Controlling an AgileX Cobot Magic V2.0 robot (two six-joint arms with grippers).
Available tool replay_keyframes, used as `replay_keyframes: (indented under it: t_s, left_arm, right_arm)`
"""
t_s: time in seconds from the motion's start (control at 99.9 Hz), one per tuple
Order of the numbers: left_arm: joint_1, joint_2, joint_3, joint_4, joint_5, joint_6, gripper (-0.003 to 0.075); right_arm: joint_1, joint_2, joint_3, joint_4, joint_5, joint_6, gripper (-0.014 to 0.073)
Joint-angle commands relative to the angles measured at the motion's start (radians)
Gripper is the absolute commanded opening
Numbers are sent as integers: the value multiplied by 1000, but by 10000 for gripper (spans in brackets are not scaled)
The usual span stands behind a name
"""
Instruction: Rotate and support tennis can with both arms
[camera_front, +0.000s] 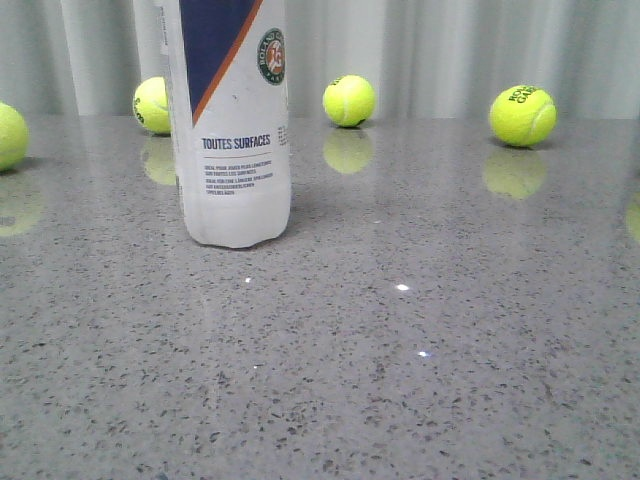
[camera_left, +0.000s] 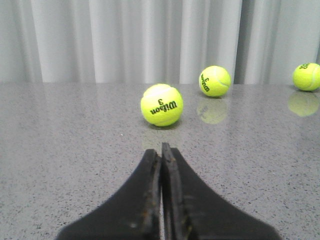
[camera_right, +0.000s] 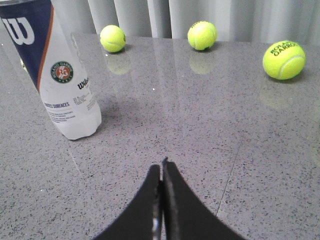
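The tennis can (camera_front: 232, 130) stands upright on the grey table, a white tube with a navy and orange label and "TOUTES SURFACES" print. It also shows in the right wrist view (camera_right: 60, 75), standing well away from my right gripper (camera_right: 161, 167). The right gripper is shut and empty above bare table. My left gripper (camera_left: 161, 150) is shut and empty, pointing toward a yellow-green Wilson ball (camera_left: 161, 104). The can is out of sight in the left wrist view. Neither arm shows in the front view.
Several yellow-green tennis balls lie about the table: three behind the can along the back (camera_front: 349, 100), (camera_front: 522, 115), (camera_front: 152, 105), and one at the left edge (camera_front: 10, 135). A pale curtain hangs behind the table's far edge.
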Motion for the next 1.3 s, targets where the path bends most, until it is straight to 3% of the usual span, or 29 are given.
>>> replay_keyframes:
  t_s: [0.0, 0.91, 1.031, 1.291]
  left_arm:
    - [1, -34, 46, -18, -62, 0, -21]
    - [1, -39, 46, -18, -44, 0, -21]
    - [1, -39, 46, -18, -44, 0, -21]
    - [1, -39, 46, -18, -44, 0, -21]
  right_arm:
    - [-6, 10, -26, -10, -75, -7, -64]
    - [-6, 10, -26, -10, -75, -7, -64]
    - [-8, 11, 0, -12, -142, -7, -64]
    - [-214, 9, 114, -46, -303, -7, -64]
